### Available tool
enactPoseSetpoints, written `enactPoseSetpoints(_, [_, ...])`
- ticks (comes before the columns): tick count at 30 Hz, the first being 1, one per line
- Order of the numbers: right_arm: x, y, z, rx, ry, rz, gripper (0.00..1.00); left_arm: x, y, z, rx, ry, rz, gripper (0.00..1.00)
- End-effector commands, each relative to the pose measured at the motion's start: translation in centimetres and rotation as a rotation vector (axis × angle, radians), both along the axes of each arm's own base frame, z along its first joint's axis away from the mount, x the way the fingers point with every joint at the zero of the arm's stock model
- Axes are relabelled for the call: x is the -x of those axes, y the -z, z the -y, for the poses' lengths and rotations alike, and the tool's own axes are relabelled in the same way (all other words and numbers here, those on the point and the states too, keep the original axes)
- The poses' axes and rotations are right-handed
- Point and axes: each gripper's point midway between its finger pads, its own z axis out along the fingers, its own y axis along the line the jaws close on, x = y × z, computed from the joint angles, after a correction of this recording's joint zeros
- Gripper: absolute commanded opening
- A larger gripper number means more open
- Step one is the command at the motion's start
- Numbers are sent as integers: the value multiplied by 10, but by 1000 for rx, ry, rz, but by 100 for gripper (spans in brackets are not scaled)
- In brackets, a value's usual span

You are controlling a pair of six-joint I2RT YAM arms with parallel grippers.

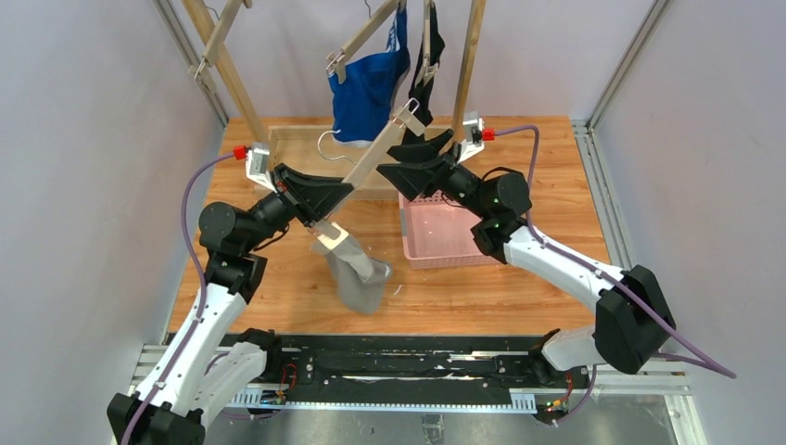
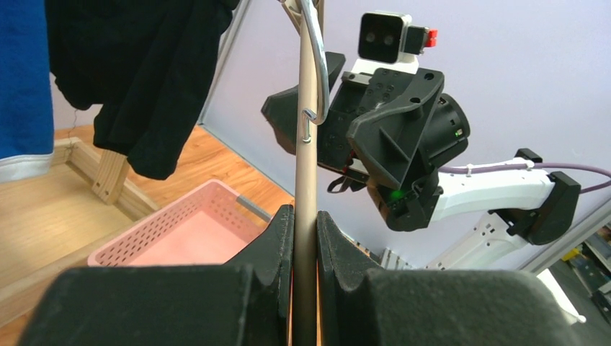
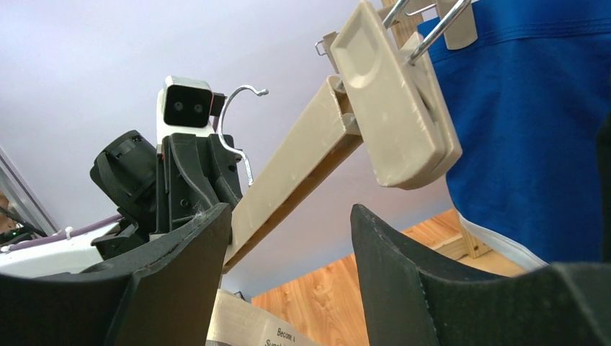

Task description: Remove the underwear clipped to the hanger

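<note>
My left gripper (image 1: 326,198) is shut on the bar of a beige clip hanger (image 1: 375,158), held slanted above the table; the bar stands squeezed between its fingers (image 2: 282,234). The light grey underwear (image 1: 357,269) hangs from the hanger's lower end above the table. My right gripper (image 1: 408,153) is open just below the hanger's upper clip (image 3: 396,108), which grips nothing; the bar (image 3: 288,180) passes beside its left finger. The blue underwear (image 1: 369,88) and the black underwear (image 1: 426,60) hang clipped on the rack behind.
A pink perforated basket (image 1: 445,243) sits on the wooden table under my right arm. The wooden rack's posts (image 1: 468,65) and its base frame (image 1: 278,139) stand at the back. Another hanger (image 1: 218,37) hangs at the upper left.
</note>
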Motion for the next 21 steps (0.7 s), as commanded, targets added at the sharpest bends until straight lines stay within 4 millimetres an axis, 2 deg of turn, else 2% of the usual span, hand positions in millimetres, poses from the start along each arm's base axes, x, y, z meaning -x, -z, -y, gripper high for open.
enactPoseSetpoints(1, [13,-29,-5,-67,-40,74,63,13,-22,4,34,41,85,0])
enactPoseSetpoints(7, [10,-38,-12,-89,-53,86,63,15,-24,7,37,55,86,0])
enactPoseSetpoints(10, [9,-41,-17,-96,-64,87,59,15,-25,8,38,57,85,0])
enactPoseSetpoints(12, [8,-45,-20,-100,-73,91,51,16,-26,8,39,59,88,0])
enactPoseSetpoints(13, [8,-45,-21,-99,-79,90,44,15,-26,8,39,56,88,0])
enactPoseSetpoints(15, [7,-44,-25,-90,-93,86,25,15,-26,8,39,54,90,0])
enactPoseSetpoints(16, [7,-44,-26,-84,-95,85,11,14,-27,8,41,49,92,0])
enactPoseSetpoints(17, [7,-42,-28,-76,-99,81,2,14,-27,7,43,44,92,0])
enactPoseSetpoints(21, [5,-38,-26,-56,-71,78,1,10,-29,6,55,30,81,0])
